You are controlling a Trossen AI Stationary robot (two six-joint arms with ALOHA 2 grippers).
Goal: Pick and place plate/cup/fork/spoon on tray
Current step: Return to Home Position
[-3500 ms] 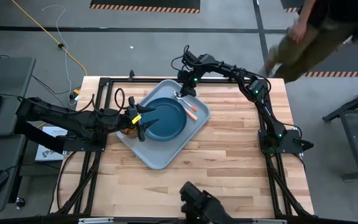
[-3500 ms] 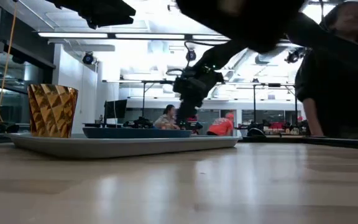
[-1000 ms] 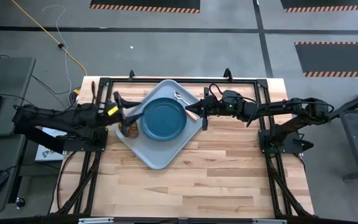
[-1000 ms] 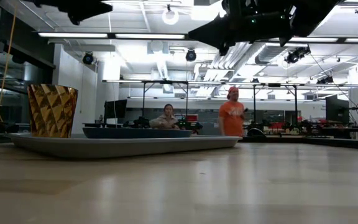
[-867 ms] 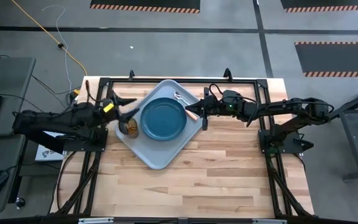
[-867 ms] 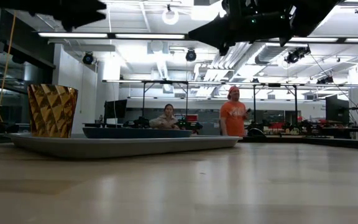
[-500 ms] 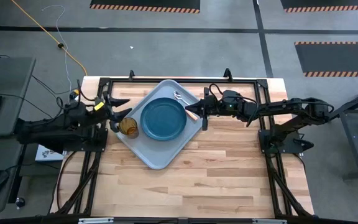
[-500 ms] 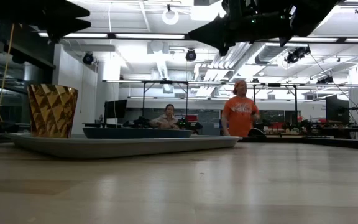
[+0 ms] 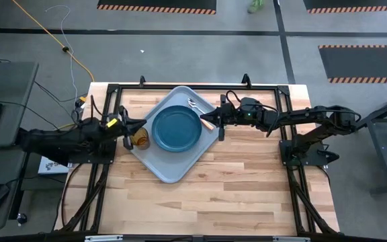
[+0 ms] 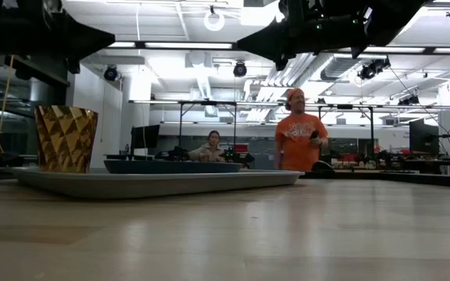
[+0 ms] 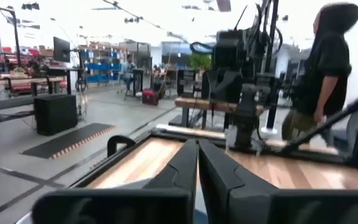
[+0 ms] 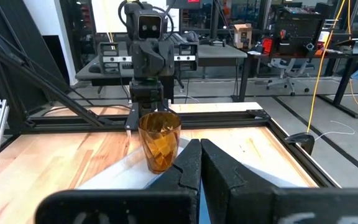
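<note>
The grey-blue tray (image 9: 173,168) lies turned cornerwise in the middle of the table. On it rest the dark blue plate (image 9: 177,129), which also shows in the low view (image 10: 170,165), and the amber cup (image 9: 138,138), upright at the tray's left corner (image 10: 66,139) (image 12: 160,140). The fork and spoon (image 9: 197,109) lie side by side by the plate's far right; which is which I cannot tell. My left gripper (image 9: 140,124) (image 11: 197,152) is shut, raised above the cup. My right gripper (image 9: 213,122) (image 12: 199,152) is shut, above the tray's right edge near the orange handles.
Black frame rails (image 9: 180,86) run along the table's far edge and sides. Bare wood (image 9: 247,188) lies on the near side and to the right of the tray. A person in an orange shirt (image 10: 299,140) walks in the room behind the table.
My left gripper has drawn back from the cup toward the table's left edge, and its spread fingers have come together. The cup stays upright on the tray. My right arm has risen and moved to the tray's right edge. The person in orange has walked nearer in the room behind.
</note>
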